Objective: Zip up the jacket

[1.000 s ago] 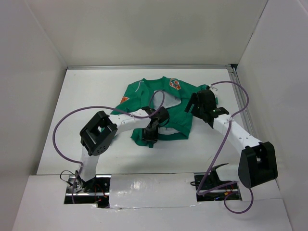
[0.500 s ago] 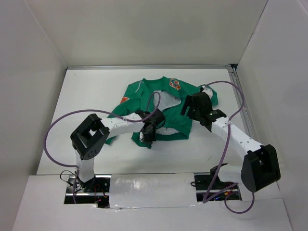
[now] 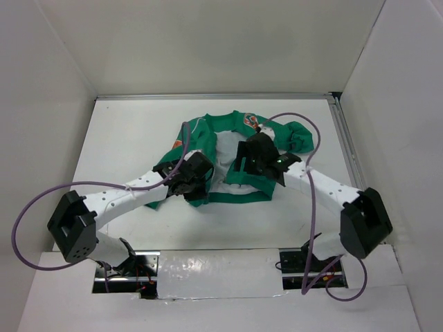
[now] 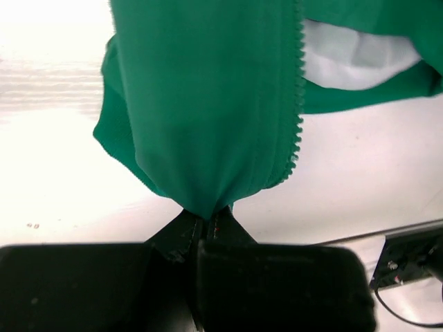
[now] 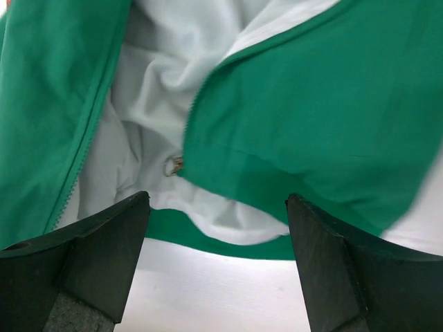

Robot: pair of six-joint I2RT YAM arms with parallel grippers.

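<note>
Spread front up on the counter point(image 3: 124, 131), a little beyond mid-depth: the jacket point(image 3: 204, 138), unzipped, white lining bared down the centre. Clenched on a gathered fold of hem at the jacket's 7 o'clock with the left pincer point(image 3: 190, 181). Green cloth pinched tight between the tips in the wrist view, zipper teeth point(image 4: 297, 104) running unjoined down the panel edge at 3 o'clock. Held released and wide with the right pincer point(image 3: 243, 162) over the jacket's 5 o'clock, fingers straddling the front opening; contact with cloth impossible to tell. Between them, a small metal slider point(image 5: 173, 164) at the panel's lower corner. Bare counter at 9 and 6 o'clock. Tighter at 3 o'clock, near the rail point(image 3: 345, 135) on the counter's edge.
</note>
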